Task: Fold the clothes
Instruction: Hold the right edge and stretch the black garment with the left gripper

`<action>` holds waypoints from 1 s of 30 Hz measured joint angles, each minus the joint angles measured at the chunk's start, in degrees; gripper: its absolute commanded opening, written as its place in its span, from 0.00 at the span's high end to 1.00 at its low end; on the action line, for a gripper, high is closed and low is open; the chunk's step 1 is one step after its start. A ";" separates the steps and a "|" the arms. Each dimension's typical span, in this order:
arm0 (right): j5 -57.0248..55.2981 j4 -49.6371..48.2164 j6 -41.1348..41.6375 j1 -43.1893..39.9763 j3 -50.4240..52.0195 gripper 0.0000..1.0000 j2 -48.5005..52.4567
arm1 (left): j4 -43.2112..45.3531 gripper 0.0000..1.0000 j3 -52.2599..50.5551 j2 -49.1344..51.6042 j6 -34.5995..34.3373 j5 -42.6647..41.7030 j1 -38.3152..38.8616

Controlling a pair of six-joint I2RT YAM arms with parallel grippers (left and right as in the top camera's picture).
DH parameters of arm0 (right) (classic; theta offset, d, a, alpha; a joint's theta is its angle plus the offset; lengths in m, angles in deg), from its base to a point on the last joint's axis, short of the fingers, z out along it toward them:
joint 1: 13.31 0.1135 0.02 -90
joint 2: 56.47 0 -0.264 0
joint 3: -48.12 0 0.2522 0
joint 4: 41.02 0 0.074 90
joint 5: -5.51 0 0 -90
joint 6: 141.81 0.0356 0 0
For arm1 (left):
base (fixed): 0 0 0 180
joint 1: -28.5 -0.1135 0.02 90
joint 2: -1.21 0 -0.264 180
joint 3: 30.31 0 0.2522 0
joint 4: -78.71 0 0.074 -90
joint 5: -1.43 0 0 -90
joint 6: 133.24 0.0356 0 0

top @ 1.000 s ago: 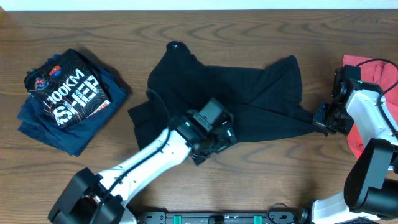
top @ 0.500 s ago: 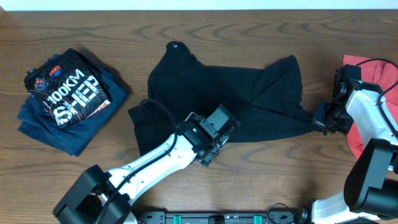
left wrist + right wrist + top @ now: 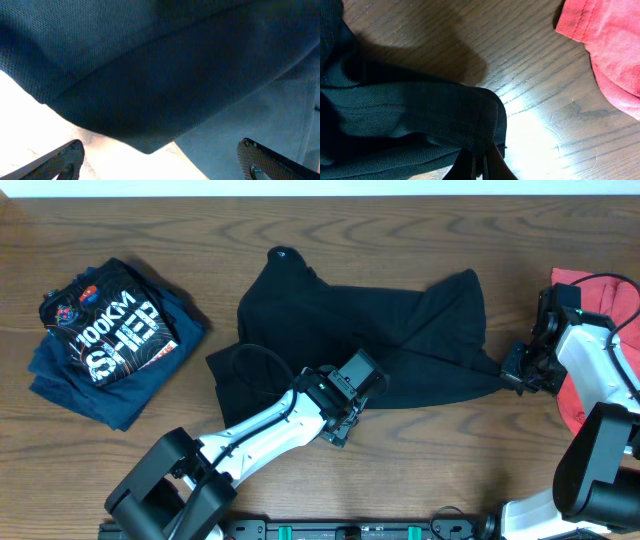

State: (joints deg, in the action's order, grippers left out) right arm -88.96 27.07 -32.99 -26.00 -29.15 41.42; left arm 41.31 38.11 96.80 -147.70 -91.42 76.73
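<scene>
Counter (image 3: pixel 450 460): dark brown wood grain fills the overhead view, and all three garments lie on it.

Black tee (image 3: pixel 370 320): you will find it spread, rumpled, across the middle of the overhead frame. One narrow corner is drawn out to a point toward the right edge. Its lower hem runs along the centre, just above the bottom third.

Navy tee (image 3: pixel 110 340): it sits folded at the left of the overhead frame with its white "100KM" print facing up, well apart from the black tee.

Red tee (image 3: pixel 590 280): it lies at the far right edge, partly under the right arm. In the right wrist view it fills the upper right corner (image 3: pixel 610 45), with bare wood between it and the black cloth.

Left end effector (image 3: pixel 350 395): it sits over the black tee's lower hem, just below centre of the overhead frame. In the left wrist view (image 3: pixel 160 155) its fingers (image 3: pixel 65 157) stand wide apart at the two lower corners. The hem sags between them, touches neither, and leaves pale counter showing below. It grips nothing.

Right end effector (image 3: pixel 510 377): it is at the right of the overhead frame, on the tee's drawn-out corner. The right wrist view (image 3: pixel 480 165) shows its jaws pressed together on that black corner at the bottom centre.
</scene>
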 measured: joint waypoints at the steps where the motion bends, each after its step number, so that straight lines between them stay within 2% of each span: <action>1: 0.02 0.00 -0.02 0.00 0.00 0.99 0.00 | 0.22 0.02 0.00 0.28 -0.44 0.28 0.00; 3: 0.17 0.00 -0.02 0.00 0.00 0.99 0.00 | 1.36 0.11 0.00 1.40 -1.25 0.48 0.00; 7: 0.42 0.00 -0.02 0.00 0.00 0.99 0.00 | 3.13 0.43 0.00 4.20 -2.36 1.14 0.00; 9: 0.52 0.00 -0.02 0.00 0.00 0.99 0.00 | 3.30 0.50 -0.02 5.07 -2.03 1.53 0.00; 13: 0.66 -0.09 -0.02 0.00 0.00 0.99 0.00 | 3.34 0.50 -0.04 5.14 -0.35 1.97 -0.17; 15: 0.66 -0.20 -0.02 0.00 0.00 0.99 0.00 | 3.32 0.40 -0.04 5.11 1.75 2.01 -0.57; 17: 0.66 -0.20 -0.02 0.00 0.00 0.99 0.00 | 3.30 0.38 -0.04 4.96 2.93 2.03 -1.07; 27: 0.68 -0.20 -0.02 0.00 0.00 0.99 0.00 | 2.05 0.39 -0.07 -0.15 7.32 4.57 -2.75; 30: 0.68 -0.20 -0.04 0.00 0.00 0.99 0.00 | 1.55 0.44 -0.07 -0.13 7.87 5.05 -2.75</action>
State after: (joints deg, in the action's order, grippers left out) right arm -88.28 26.87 -33.03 -26.00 -29.15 41.42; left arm 42.86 38.04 96.67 -139.83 -86.37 73.97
